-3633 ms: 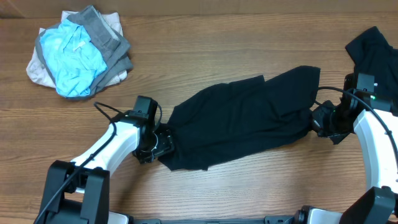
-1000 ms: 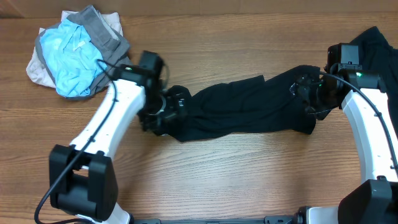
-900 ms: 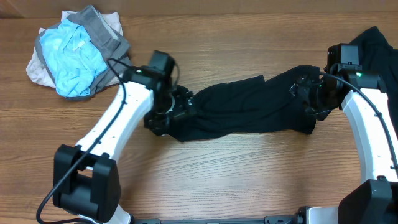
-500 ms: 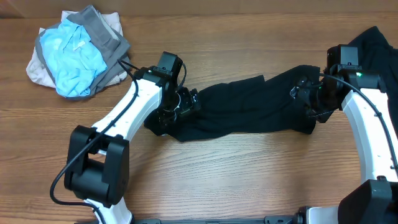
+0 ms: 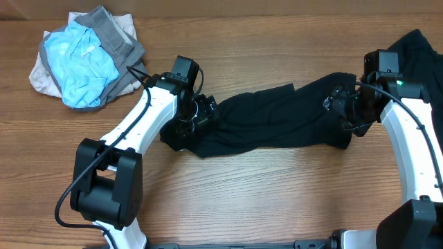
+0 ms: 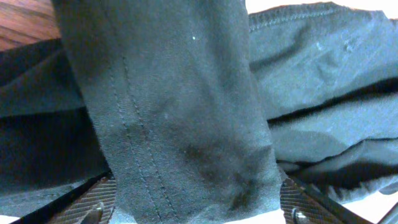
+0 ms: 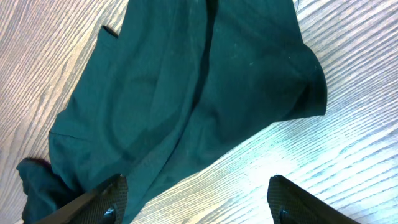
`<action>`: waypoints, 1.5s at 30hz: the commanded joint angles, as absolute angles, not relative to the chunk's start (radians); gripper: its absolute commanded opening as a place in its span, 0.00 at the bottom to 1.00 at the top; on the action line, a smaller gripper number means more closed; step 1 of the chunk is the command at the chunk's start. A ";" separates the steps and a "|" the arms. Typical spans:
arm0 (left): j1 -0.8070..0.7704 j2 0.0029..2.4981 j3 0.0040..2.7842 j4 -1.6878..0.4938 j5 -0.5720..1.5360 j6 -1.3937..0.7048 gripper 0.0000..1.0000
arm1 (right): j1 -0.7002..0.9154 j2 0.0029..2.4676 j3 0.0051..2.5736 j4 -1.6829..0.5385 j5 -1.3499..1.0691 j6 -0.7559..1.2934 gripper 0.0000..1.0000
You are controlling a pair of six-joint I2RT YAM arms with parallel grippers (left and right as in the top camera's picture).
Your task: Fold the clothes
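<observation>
The clothes (image 5: 277, 121), one plain black garment, lie bunched in a long band across the middle of the table. My left gripper (image 5: 201, 114) is down on the band's left end. In the left wrist view a thick stitched fold of the black fabric (image 6: 186, 93) fills the gap between the widely spread fingers of the left gripper (image 6: 199, 208). My right gripper (image 5: 340, 107) hovers over the band's right end. In the right wrist view it (image 7: 202, 205) stands open above bare wood, and the garment's edge (image 7: 186, 81) lies under its left finger.
A light-blue, grey and beige bundle (image 5: 86, 55) sits at the back left. Another black garment (image 5: 419, 62) lies at the far right edge, behind the right arm. Bare wooden table (image 5: 263, 200) runs along the front.
My left gripper has moved right from the garment's left tip onto the band, and its jaws have widened a little. The right gripper has risen and opened, and the cloth's right end has stayed roughly put.
</observation>
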State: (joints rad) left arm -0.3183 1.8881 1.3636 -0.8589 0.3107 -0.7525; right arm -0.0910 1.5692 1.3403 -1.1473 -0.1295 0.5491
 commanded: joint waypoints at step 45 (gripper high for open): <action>-0.313 1.968 1.362 -0.875 0.251 -0.729 0.18 | -0.096 1.737 1.343 -0.900 -0.046 0.542 0.79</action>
State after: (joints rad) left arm -0.3183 1.9621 1.3636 -0.8650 0.2806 -0.7631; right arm -0.0910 1.6886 1.3403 -0.9218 -0.0635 0.5453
